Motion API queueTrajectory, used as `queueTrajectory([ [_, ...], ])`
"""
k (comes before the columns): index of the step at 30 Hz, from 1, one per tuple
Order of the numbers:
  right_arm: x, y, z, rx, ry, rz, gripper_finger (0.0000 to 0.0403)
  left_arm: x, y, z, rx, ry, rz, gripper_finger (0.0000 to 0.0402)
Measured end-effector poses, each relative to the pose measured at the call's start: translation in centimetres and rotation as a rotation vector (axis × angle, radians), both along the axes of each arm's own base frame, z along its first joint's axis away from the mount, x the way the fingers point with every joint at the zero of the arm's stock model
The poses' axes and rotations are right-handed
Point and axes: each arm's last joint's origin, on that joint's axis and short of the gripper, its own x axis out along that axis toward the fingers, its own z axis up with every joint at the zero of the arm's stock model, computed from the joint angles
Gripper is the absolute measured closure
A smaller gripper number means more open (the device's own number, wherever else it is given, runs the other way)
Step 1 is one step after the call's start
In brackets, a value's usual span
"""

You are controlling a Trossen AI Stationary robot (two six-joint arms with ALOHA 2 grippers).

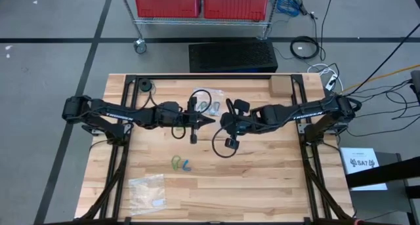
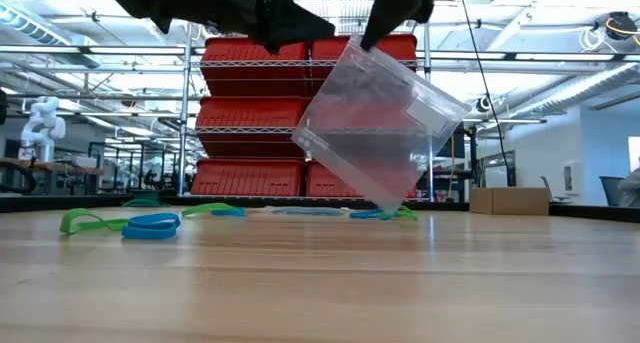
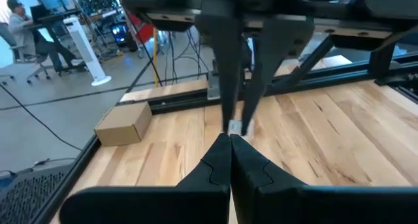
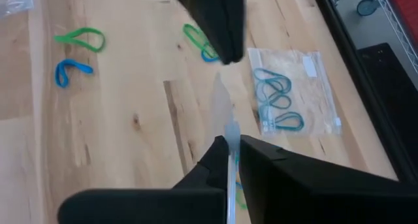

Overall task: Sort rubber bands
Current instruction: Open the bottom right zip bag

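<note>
Black fingers (image 4: 230, 160) pinch a clear bag (image 2: 380, 123) over a pale wood-grain desk (image 4: 130, 119). Beyond those fingers lie a green band (image 4: 81, 38), a blue band (image 4: 70, 72), and teal bands (image 4: 277, 100) in a second clear bag (image 4: 313, 93). Red bins (image 2: 255, 113) stand behind.

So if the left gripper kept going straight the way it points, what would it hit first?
Most likely the right gripper, whose tips pinch the clear bag just ahead of the left gripper, itself shut. The gap looks tiny, though depth is unclear.
</note>
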Motion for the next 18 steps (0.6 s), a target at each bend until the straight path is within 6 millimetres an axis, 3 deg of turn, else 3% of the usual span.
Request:
queueTrajectory([
  [5,0.08,0.25,0.07,0.003,-0.014,0.006,0.0400,0.11,-0.02,-0.38,-0.026,0.023,0.003,0.0389],
  [14,0.38,0.31,0.29,0.004,-0.044,0.031,0.0400,0.21,-0.26,-0.55,-0.064,0.029,-0.074,0.0308],
  [18,0.48,0.40,0.34,0.022,-0.053,0.049,0.0401,0.22,-0.26,-0.51,-0.066,0.024,-0.074,0.0294],
])
